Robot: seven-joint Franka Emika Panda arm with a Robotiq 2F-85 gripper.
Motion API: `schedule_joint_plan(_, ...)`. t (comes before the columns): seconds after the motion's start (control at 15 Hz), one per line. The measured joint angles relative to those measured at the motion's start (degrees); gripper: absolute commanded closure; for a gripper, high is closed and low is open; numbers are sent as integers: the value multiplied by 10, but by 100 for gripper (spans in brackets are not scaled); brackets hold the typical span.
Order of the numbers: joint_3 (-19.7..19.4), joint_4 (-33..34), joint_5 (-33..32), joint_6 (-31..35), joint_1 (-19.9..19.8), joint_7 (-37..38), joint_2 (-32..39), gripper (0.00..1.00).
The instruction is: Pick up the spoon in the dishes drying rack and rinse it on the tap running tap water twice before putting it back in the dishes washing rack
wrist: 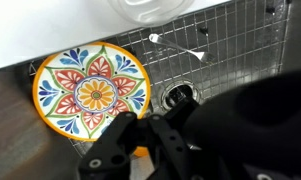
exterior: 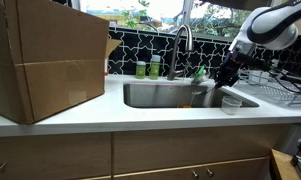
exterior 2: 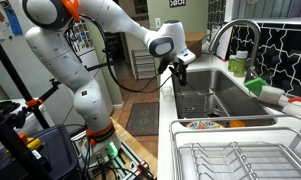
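Wrist view, looking straight down into the sink [wrist: 240,60]: a fork [wrist: 180,48] lies loose near the grid's top edge, just right of the painted plate [wrist: 90,90]. The gripper [wrist: 140,125] hangs over the basin, probably holding the spoon. It's nearly closed, most likely with something thin in its grasp.

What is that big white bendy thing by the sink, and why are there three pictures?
That is a robot arm, steered by a person. At its end is a gripper, its pinching hand. Two pictures come from cameras standing in the kitchen. Both show the arm reaching over the sink near the tall tap. The third comes from a camera on the wrist, looking down into the sink. There you see a colourful plate, a small pale fork and the drain. The gripper is nearly closed and most likely holds something.
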Motion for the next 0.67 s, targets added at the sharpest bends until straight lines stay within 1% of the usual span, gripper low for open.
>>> schedule_joint_plan(0.33,0,3,-52,-42,-7,0,-1,98)
schedule_joint_plan(0.67,0,4,-72,-61,-10,0,-3,98)
